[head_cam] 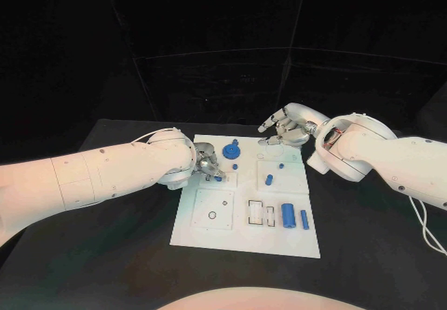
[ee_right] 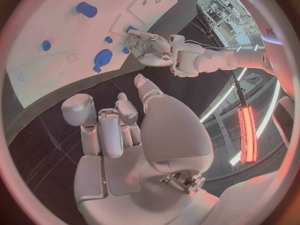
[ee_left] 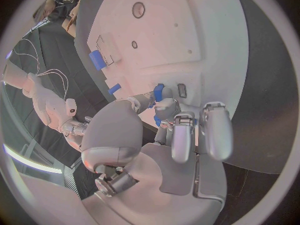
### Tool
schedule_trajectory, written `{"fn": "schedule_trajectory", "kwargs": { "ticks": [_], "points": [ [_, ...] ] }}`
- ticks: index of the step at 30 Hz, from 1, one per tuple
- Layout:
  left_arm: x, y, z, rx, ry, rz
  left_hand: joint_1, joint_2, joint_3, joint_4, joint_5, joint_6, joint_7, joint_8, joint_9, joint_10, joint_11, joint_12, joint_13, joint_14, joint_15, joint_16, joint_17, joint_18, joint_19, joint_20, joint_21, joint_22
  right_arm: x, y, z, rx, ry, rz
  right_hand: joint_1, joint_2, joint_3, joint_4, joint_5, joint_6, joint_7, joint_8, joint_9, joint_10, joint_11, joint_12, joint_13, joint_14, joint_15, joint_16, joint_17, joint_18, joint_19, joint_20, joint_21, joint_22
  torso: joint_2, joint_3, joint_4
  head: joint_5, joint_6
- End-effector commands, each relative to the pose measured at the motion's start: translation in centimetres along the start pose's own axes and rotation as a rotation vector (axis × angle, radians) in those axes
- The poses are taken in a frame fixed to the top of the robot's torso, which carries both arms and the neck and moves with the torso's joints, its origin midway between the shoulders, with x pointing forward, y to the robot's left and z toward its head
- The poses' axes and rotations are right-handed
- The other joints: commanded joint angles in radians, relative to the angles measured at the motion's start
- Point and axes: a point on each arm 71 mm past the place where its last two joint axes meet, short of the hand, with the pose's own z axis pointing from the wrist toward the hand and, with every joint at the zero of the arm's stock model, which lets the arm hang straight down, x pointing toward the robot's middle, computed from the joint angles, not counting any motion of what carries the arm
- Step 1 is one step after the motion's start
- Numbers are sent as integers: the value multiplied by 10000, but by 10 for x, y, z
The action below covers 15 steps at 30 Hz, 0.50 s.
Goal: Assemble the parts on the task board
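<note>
The white task board (head_cam: 244, 240) lies in the middle of the black table. My left hand (head_cam: 207, 166) hangs over the board's left part and pinches a small blue peg (ee_left: 159, 92) between thumb and a finger, close above the board's surface (ee_left: 187, 30). My right hand (head_cam: 289, 132) hovers at the board's far right corner, fingers apart and holding nothing. A blue gear (head_cam: 232, 152) sits at the far edge of the board, between the two hands. In the right wrist view the gear (ee_right: 103, 57) lies beyond my right hand (ee_right: 119, 130).
Short blue pegs (head_cam: 268, 179) stand in the board's middle. A thick blue cylinder (head_cam: 289, 216) and a thin blue bar (head_cam: 305, 219) lie on its near right, beside rectangular slots (head_cam: 254, 212). Round holes (head_cam: 212, 214) mark the near left. Black table (head_cam: 112, 258) surrounds the board.
</note>
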Motion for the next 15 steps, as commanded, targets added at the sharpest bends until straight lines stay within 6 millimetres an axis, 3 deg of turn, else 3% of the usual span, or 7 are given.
{"fn": "schedule_trajectory", "kwargs": {
  "ticks": [1,15],
  "points": [
    [6,-1,1,26,311,-2,-19,113,859,-807,51,106,-34,-23,4,117,-3,54,47,1039,-55,31,2634,-165,148,-61,53,38,-1,1,0,-45,48,4,11,21,-39,8,75,-13,5,58,-12,-61,1,-14,1,507,-59,-45,43,159,-67,-29,-71,-19,6,-7,-4,10,-3],
    [0,0,-2,-30,397,-18,-210,219,1040,-929,90,313,-109,-27,22,269,-66,179,184,1039,-89,31,2634,-173,169,-87,88,96,-2,-2,2,97,40,-15,131,57,5,39,855,-35,11,114,-13,-90,-1,6,-13,521,-63,-58,64,156,-36,-30,-100,-28,2,0,3,43,-41]
  ]
}}
